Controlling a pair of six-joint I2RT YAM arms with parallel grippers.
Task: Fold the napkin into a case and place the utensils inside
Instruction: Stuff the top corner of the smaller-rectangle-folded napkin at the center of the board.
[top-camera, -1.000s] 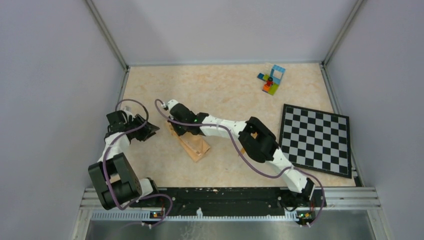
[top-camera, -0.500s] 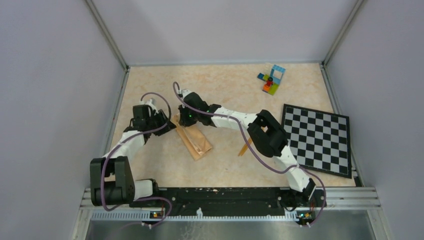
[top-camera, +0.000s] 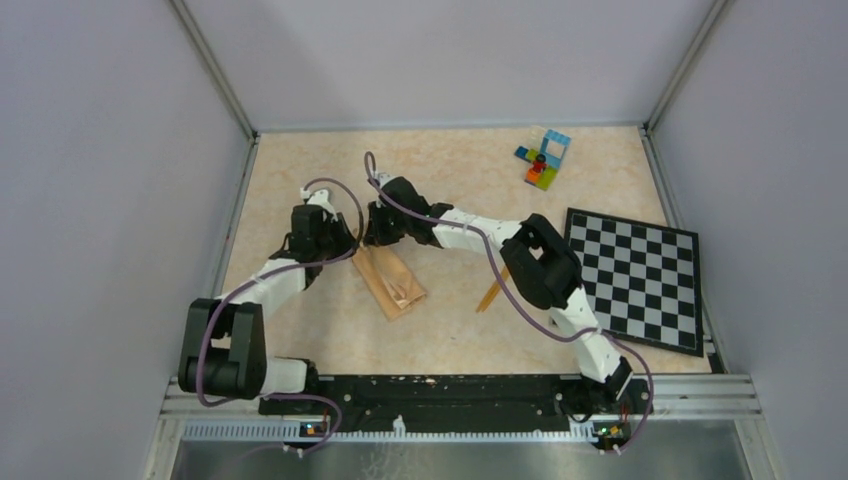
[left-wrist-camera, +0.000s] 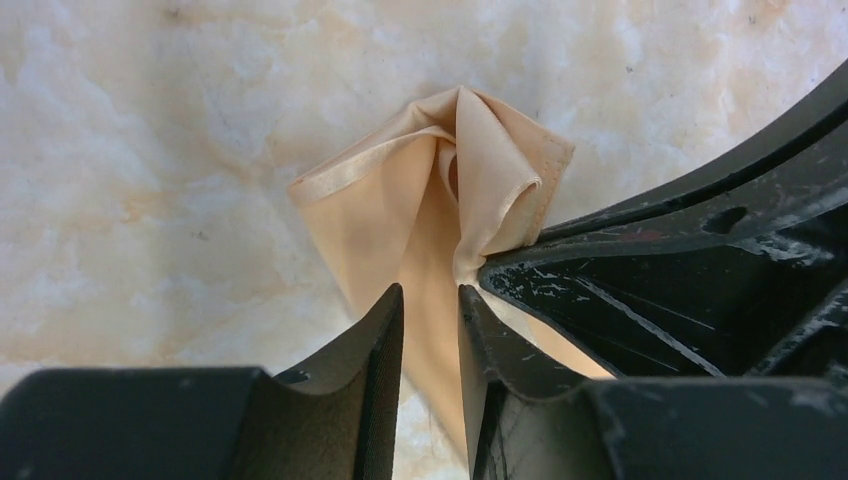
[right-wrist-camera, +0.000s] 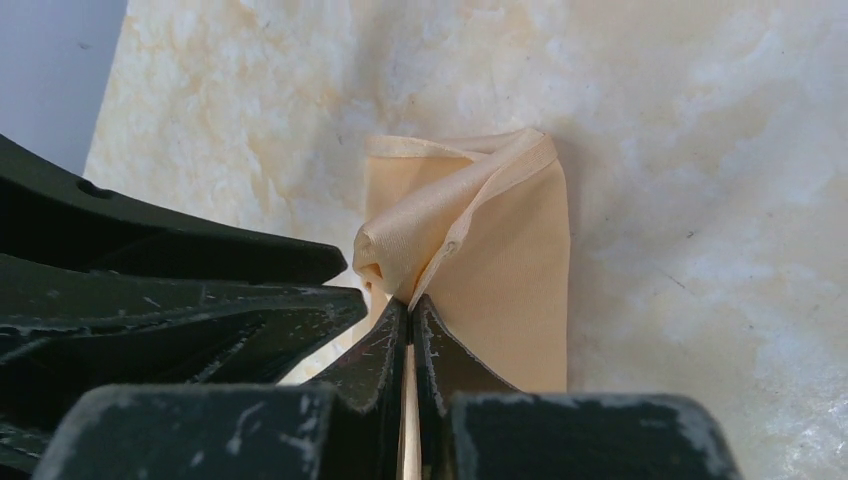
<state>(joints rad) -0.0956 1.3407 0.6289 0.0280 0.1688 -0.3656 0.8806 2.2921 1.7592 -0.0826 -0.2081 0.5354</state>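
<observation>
Right wrist: right fingers (right-wrist-camera: 385, 345) pinch napkin (right-wrist-camera: 500, 280) edge (left fingers (left-wrist-camera: 378, 345) narrowly apart), open tabletop (right-wrist-camera: 700, 200) around.

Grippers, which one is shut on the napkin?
The right gripper, pinching a fold of the napkin; the left gripper shows a gap between its jaws.

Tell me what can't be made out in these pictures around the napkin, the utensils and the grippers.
- Top view: the far end of the napkin is hidden under the left gripper and right gripper.
- Top view: two thin orange utensils, like chopsticks, run under the right arm at their upper end.
- Left wrist view: the napkin runs between the left fingers; whether they pinch it is unclear.
</observation>
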